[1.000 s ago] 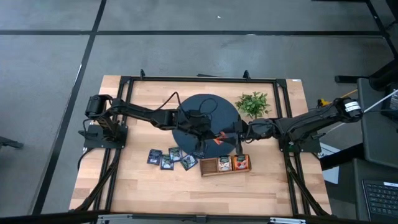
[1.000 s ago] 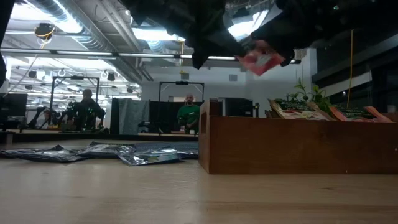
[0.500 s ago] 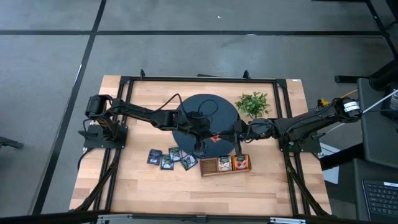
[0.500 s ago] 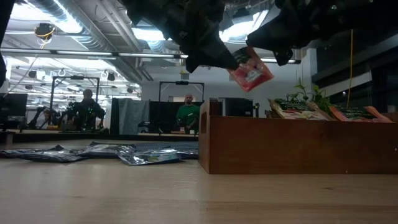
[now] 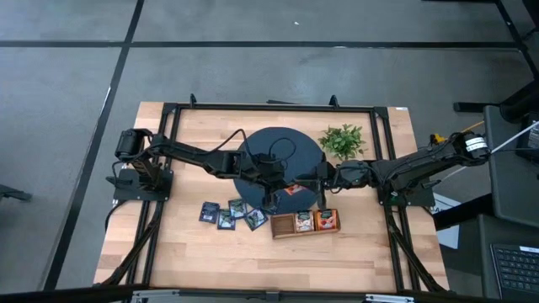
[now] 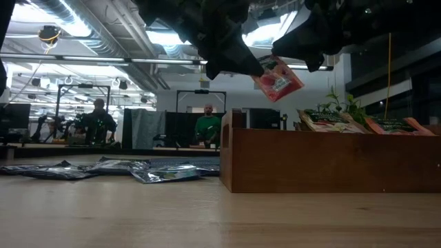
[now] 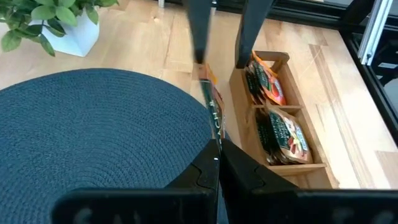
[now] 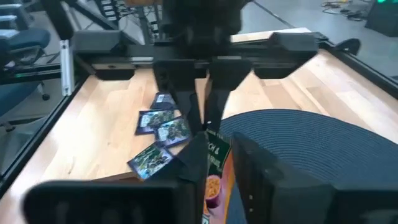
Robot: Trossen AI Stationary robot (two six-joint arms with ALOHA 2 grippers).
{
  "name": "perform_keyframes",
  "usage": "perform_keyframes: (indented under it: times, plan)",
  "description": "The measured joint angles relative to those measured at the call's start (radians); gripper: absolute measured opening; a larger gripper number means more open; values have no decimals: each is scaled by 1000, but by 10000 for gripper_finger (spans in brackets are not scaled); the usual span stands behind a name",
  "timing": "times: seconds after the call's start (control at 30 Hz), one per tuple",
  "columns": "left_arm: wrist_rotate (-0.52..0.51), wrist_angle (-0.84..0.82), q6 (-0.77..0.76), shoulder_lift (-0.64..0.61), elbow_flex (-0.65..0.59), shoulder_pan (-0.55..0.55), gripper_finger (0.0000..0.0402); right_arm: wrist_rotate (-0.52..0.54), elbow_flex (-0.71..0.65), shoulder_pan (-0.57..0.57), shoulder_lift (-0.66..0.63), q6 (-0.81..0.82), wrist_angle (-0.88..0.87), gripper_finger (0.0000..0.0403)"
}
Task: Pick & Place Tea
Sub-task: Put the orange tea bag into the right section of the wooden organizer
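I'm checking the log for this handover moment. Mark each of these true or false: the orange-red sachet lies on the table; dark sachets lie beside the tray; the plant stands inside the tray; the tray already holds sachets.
1. The orange-red sachet lies on the table. False: it hangs in the air, pinched by the left gripper.
2. Dark sachets lie on the table beside the wooden tray. True.
3. The plant stands inside the tray. False: it stands apart, beside the round dark mat.
4. The tray already holds sachets. True.

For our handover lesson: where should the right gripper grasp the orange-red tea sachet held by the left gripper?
The free far edge of the orange-red sachet, opposite the left gripper. It hangs thin and tilted, so the open right gripper should probably close across its flat faces.
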Motion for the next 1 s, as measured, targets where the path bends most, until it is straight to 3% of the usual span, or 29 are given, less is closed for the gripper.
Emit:
perform_keyframes:
  times: [0.27, 0.53, 0.73, 1.0]
  plan:
    - [-5, 1, 1, 0, 0, 0, 3, 17, 0, -14, 0, 33, -20, 152]
    - [-9, 8, 7, 0, 0, 0, 2, 25, 0, -14, 0, 32, -30, 168]
    - [-42, 40, 9, 0, -1, 0, 3, 5, 0, -14, 0, 31, -30, 155]
    - [-29, 45, 9, 0, -1, 0, 2, 5, 0, -14, 0, 1, -30, 82]
